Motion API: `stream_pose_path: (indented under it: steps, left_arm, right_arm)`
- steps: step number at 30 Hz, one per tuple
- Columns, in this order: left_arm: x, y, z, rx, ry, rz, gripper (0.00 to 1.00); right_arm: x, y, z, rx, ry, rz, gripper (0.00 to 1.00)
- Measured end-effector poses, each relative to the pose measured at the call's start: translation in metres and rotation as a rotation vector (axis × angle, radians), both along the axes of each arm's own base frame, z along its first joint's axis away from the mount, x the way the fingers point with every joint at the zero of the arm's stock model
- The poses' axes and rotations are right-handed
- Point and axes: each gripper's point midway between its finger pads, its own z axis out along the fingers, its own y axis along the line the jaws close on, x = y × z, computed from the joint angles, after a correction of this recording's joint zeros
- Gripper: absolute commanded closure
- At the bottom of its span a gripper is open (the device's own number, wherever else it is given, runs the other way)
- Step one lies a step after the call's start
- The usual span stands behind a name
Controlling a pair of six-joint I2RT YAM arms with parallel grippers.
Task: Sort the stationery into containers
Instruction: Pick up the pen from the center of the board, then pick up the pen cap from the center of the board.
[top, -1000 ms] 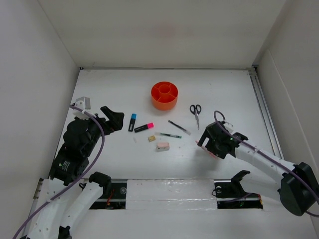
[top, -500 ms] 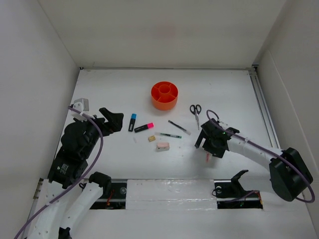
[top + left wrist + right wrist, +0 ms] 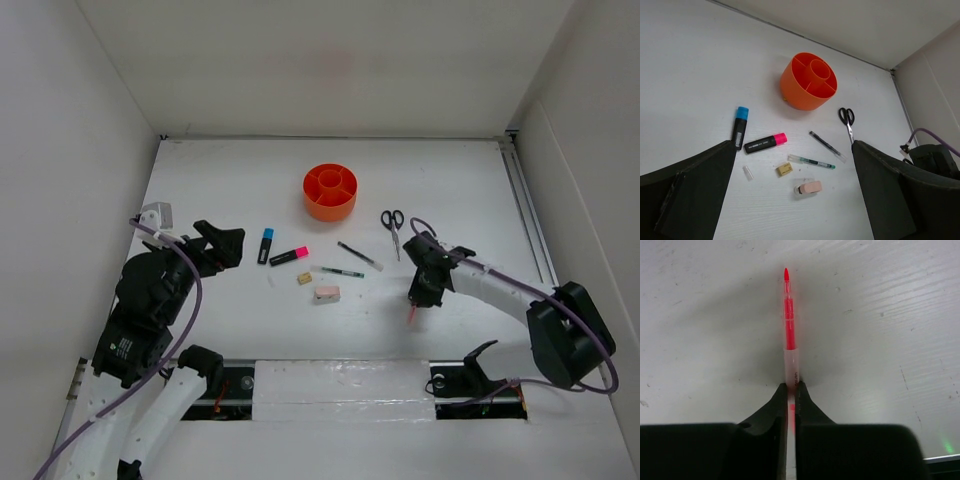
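One orange organiser [image 3: 330, 192], two highlighters [image 3: 265, 245] [image 3: 289, 256], two pens [image 3: 359, 256] [image 3: 342, 272], two erasers [image 3: 305, 279] [image 3: 326, 294] and one pair of scissors [image 3: 392, 228] are counted on the table [image 3: 220, 180], all outside the organiser. One red pencil [image 3: 789, 315] is clamped in the right gripper [image 3: 790, 390], its rear hidden between the jaws. The left gripper [image 3: 225, 242] is seen wide open and empty. A small clear piece [image 3: 748, 173] cannot be identified.

The round orange organiser [image 3: 328, 208] stands upright, with a central well ringed by compartments. Lying flat on the arm-base side of it are the blue-capped highlighter [image 3: 265, 245] and pink-capped highlighter [image 3: 289, 256] to the left, two slim dark pens [image 3: 359, 256] [image 3: 342, 272] and two small erasers [image 3: 305, 279] [image 3: 326, 294] nearer the centre, and closed black-handled scissors [image 3: 393, 228] to the right. The thin pink-red pencil [image 3: 789, 315] is farthest from the organiser, pinched in the right gripper [image 3: 790, 390] with its tip projecting forward.
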Motion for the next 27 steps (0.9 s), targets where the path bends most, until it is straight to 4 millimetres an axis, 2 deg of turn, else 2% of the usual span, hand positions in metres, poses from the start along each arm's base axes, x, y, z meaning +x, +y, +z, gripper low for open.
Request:
stream_pose_path:
  steps: [7, 10, 13, 17, 20, 23, 27]
  left_arm:
    - [0.003, 0.003, -0.002, 0.006, 0.008, 0.025, 0.00]
    - [0.010, 0.003, -0.009, 0.020, 0.041, 0.039, 0.00]
    - [0.021, 0.000, -0.023, 0.035, 0.109, 0.052, 0.00]
    - [0.036, -0.009, -0.048, 0.017, 0.226, 0.066, 0.00]
    - [0.045, -0.016, -0.062, -0.012, 0.295, 0.073, 0.00]
    - [0.052, -0.024, -0.079, -0.038, 0.366, 0.081, 0.00]
    - [0.060, -0.033, -0.110, -0.064, 0.471, 0.091, 0.00]
  right_arm:
    - [0.004, 0.003, 0.001, 0.022, 0.010, 0.025, 1.00]
    - [0.007, 0.011, 0.011, 0.057, -0.024, 0.060, 1.00]
    - [0.016, 0.029, 0.042, 0.071, -0.111, 0.133, 1.00]
    - [0.035, 0.076, 0.117, 0.188, -0.330, 0.281, 1.00]
    - [0.025, 0.105, 0.165, 0.316, -0.468, 0.406, 1.00]
    - [0.003, 0.122, 0.188, 0.398, -0.519, 0.534, 1.00]
    - [-0.019, 0.134, 0.191, 0.424, -0.519, 0.664, 1.00]
